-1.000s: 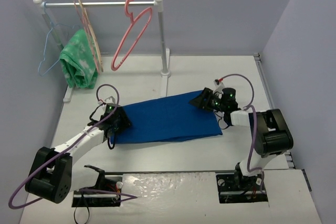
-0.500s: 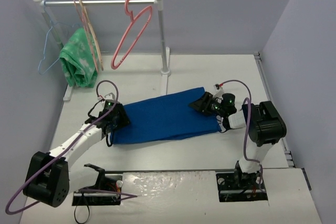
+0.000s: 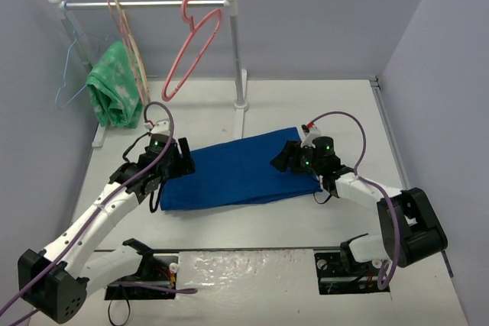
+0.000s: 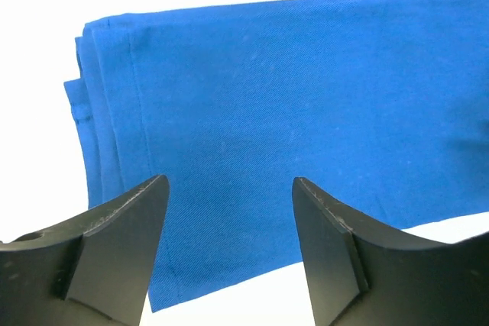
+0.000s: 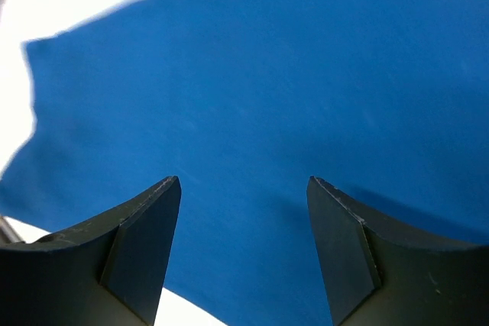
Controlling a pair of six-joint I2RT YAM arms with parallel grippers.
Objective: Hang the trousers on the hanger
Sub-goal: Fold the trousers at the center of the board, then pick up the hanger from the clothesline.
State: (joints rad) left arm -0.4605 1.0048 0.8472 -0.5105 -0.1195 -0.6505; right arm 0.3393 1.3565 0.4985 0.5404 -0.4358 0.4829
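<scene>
— How were your jaws set?
— Both pairs stood apart, clamped on nothing. My left jaws hovered over one end of the trousers (image 3: 241,173) and my right jaws over the other, the left pair rising away from the cloth.
— Where did the trousers lie?
— Folded flat on the surface (image 3: 321,104), between my arms.
— The hanger (image 3: 186,7)?
— Farther back, hooked on the rail (image 3: 145,4), with nothing draped on it yet.

Bright, even light; wrist-cam bkgd blown out.
</scene>
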